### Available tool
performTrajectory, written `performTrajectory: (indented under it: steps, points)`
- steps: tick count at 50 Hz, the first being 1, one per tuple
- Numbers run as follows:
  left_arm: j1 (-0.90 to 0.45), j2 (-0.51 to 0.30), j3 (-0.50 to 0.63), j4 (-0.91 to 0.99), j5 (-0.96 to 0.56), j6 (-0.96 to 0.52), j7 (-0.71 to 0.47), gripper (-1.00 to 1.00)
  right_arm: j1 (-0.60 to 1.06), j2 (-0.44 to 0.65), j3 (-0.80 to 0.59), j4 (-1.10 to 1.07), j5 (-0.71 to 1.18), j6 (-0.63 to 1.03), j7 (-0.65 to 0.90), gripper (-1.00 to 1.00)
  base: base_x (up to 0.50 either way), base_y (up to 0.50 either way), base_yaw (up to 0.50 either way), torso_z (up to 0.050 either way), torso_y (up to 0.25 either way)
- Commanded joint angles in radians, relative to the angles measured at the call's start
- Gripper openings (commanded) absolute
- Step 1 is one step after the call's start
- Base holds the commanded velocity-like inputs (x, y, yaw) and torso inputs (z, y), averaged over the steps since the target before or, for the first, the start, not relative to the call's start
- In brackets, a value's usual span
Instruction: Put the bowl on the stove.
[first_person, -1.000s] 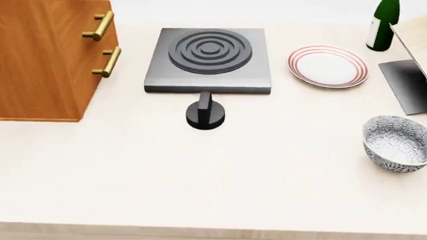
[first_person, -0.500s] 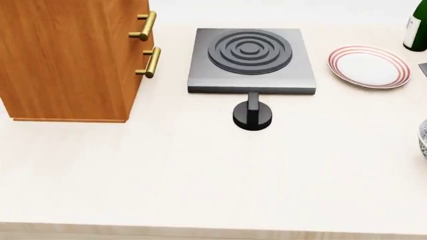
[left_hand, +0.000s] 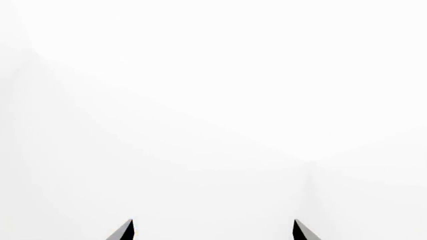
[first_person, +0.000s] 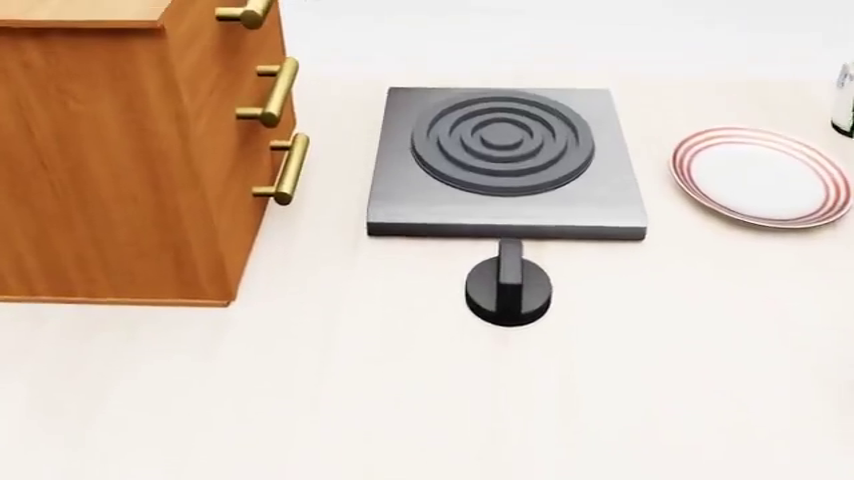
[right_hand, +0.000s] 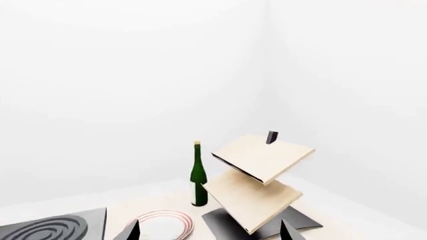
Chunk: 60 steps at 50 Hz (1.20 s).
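Observation:
The stove (first_person: 507, 165), a dark grey square slab with a ringed round burner, lies on the pale counter at the middle back in the head view; a corner of it also shows in the right wrist view (right_hand: 50, 231). The bowl is out of view in every frame. My left gripper (left_hand: 212, 231) is open, its fingertips (left_hand: 123, 231) wide apart before blank white wall, nothing between them. My right gripper (right_hand: 208, 232) is open and empty, held above the counter, looking toward the plate and the bottle. Neither gripper shows in the head view.
A black round knob (first_person: 509, 290) stands just in front of the stove. A wooden drawer cabinet (first_person: 127, 150) with brass handles is at the left. A white plate with red rim rings (first_person: 761, 177) lies right of the stove. A green bottle (right_hand: 198, 176) and tilted wooden shelves (right_hand: 260, 180) stand beyond.
The head view has swung left and then moved forward: the bowl slid off the right edge, the cabinet came further in, and the stove and knob sit lower in the picture.

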Motion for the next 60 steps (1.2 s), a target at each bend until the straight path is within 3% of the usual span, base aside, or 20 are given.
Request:
performTrajectory:
  steps: [1, 48, 60]
  points:
    - [0.007, 0.023, -0.023, 0.001, -0.028, 0.028, 0.042, 1.0, -0.011, -0.012, 0.018, -0.002, -0.019, -0.005, -0.014, 1.0, 0.5, 0.0, 0.0, 0.0, 0.0]
    - [0.018, 0.007, 0.001, -0.003, -0.028, 0.05, 0.042, 1.0, -0.04, -0.007, -0.018, 0.002, -0.015, -0.034, -0.013, 1.0, 0.5, 0.0, 0.0, 0.0, 0.001]
    - [0.023, 0.007, 0.009, -0.004, -0.03, 0.058, 0.047, 1.0, -0.064, 0.236, -0.072, 0.088, -0.016, 0.115, -0.007, 1.0, 0.12, 0.0, 0.0, 0.0, 0.0]
